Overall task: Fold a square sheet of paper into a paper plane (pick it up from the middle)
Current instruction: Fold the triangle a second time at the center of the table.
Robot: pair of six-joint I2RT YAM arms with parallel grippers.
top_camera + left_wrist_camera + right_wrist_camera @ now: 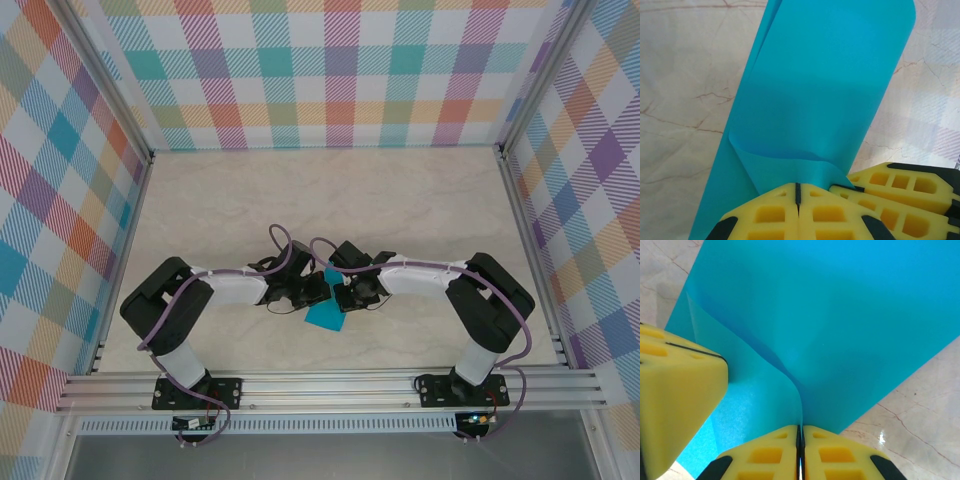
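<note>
Right now your left fingers (770,215), yellow padded blocks, are pressed fully together, with nothing between them, their tips over the folded-back flap of the thin teal-blue square sheet of paper (825,90). Your right fingers (840,455) are closed less tightly on the same sheet, right beside the left pair, so the two sets of pads sit almost touching.

From the right pinch the paper curls away in a soft bend, not a sharp crease, and is doubled loosely over itself. It sits at the front middle of the pale marbled surface (350,200), between the two arms. You cannot tell from these views whether its far edge rests on the surface.

Watch the closeness of the two grippers. If you draw the right one away or twist it unevenly, the thin sheet could tear or slide out of its pinch. Press the bend flat with the edges misaligned and you would likely set a crooked crease. If the right pair lets go too soon, the loose fold will probably spring open.
</note>
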